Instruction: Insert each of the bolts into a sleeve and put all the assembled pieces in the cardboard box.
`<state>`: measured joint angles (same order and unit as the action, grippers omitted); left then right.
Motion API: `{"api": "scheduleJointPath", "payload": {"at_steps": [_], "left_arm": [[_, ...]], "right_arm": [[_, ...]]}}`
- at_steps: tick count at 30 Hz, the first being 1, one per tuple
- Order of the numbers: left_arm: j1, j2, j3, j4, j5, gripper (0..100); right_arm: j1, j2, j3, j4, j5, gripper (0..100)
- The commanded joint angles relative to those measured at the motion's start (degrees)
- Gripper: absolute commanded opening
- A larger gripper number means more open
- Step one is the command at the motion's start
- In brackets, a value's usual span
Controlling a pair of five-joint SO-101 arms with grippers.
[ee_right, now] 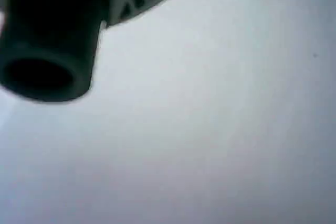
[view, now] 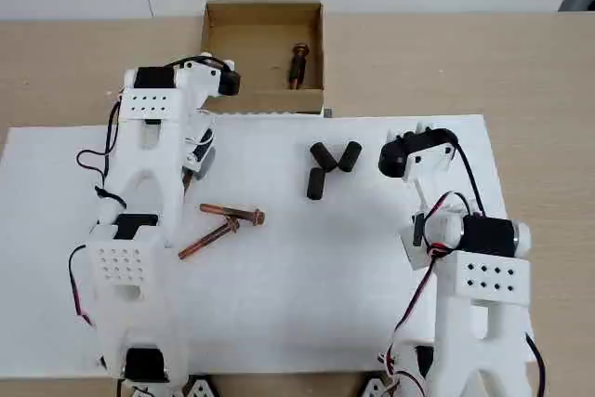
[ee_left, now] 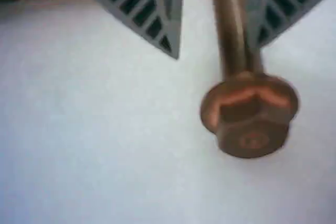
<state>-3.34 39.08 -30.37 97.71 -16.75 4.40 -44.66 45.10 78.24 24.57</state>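
Left claw (ee_left: 212, 45) astride a bolt (ee_left: 247, 114); right claw (ee_right: 100, 9) carrying a black sleeve (ee_right: 47, 51).
Left claw spread, tilted down at the white sheet (view: 325, 304) on the bench (view: 56, 72); right claw pinches the sleeve above it.

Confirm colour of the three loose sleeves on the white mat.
Black, all three sleeves. The high view shows it best.

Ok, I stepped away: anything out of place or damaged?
Nothing stands out: three copper-coloured metal bolts and three black cylindrical sleeves lie on the white sheet, one assembled piece in the brown cardboard box.
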Motion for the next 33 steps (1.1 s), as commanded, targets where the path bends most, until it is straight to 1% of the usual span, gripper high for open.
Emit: {"api": "scheduleJointPath", "payload": {"at_steps": [1,10,19,22,23,27,29,33], "left_arm": [[-0.8,-0.4,-2.0,-1.9,-0.4,9],[-1.6,-0.2,-1.9,-2.3,-1.2,9],[-1.5,5.9,-2.7,-4.2,-1.5,8],[-1.4,5.8,-3.3,-4.6,-1.5,3],[-1.3,5.8,-4.0,-4.1,-1.5,0],[-1.1,5.7,-8.1,-0.4,-1.6,0],[-1.0,5.7,-12.0,2.3,-1.4,0],[0.1,4.0,-15.9,2.8,-1.1,0]], "right_arm": [[0.1,-1.4,-0.4,-0.3,0.3,0.3],[0.0,-1.4,-0.4,-0.3,0.2,0.3],[0.0,-1.5,-0.4,-0.3,0.2,0.3],[0.0,-1.5,-0.4,-0.3,0.2,0.3],[0.0,-1.5,-0.4,-0.3,0.2,0.3],[0.0,-1.5,-0.4,-0.1,0.2,0.3],[0.0,-1.7,-1.4,2.0,0.1,0.3],[0.0,-6.0,-2.7,6.2,0.1,0.3]]}}
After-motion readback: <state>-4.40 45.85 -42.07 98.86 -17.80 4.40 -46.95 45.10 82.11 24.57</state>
